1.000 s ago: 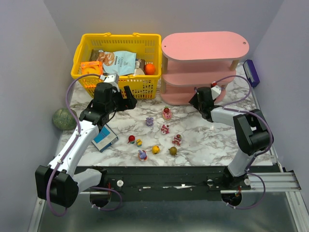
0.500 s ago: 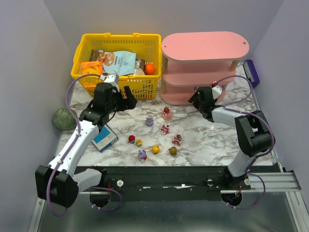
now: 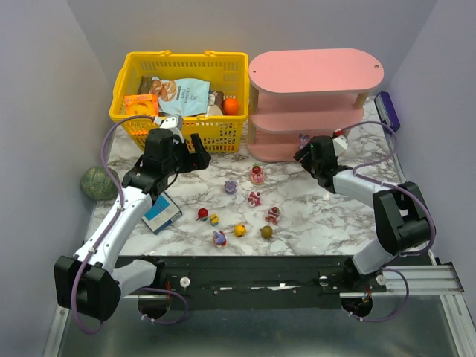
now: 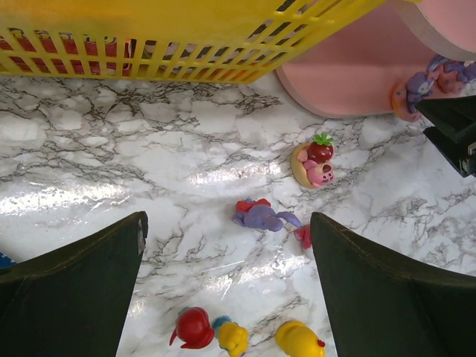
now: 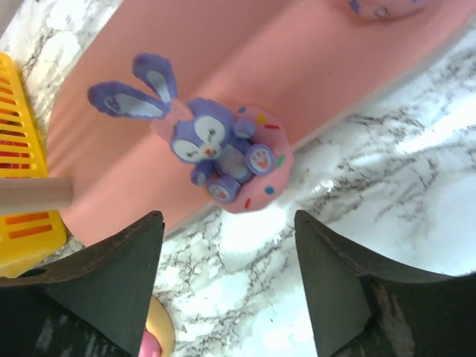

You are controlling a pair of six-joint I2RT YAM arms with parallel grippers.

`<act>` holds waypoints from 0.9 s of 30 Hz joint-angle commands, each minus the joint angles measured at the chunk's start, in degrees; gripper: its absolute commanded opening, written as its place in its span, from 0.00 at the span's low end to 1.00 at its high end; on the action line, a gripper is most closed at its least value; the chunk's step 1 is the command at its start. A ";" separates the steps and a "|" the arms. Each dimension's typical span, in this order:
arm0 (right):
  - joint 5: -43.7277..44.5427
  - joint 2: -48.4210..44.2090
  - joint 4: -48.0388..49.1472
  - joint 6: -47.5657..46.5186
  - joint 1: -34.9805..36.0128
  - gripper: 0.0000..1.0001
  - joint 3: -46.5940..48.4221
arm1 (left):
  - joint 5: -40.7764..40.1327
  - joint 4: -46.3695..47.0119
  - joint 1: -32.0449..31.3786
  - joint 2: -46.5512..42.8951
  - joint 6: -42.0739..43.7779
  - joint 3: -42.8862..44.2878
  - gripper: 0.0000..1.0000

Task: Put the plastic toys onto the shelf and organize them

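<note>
**Bunny perched on the shelf's lip**

The purple bunny (image 5: pixel 223 160) sits mid-frame in the right wrist view, on the very rim of the lowest board of the shelf (image 5: pixel 320 67). Its pink base seems to jut past the edge. My right end effector (image 5: pixel 224 223) is spread apart just below it, holding nothing. I judge that any sideways drift on pulling away could clip the base and tip it onto the surface (image 5: pixel 387 171). The other toys (image 3: pixel 254 198) lie scattered mid-frame in the top view. My left end effector (image 4: pixel 227 223), also spread and empty, hangs above them near the basket (image 4: pixel 149 59), whose wall it could snag.
</note>
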 commanded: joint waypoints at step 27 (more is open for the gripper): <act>-9.88 3.72 6.67 15.52 -6.00 0.45 -1.93 | 0.08 -0.86 -0.21 -1.10 1.32 -0.47 0.99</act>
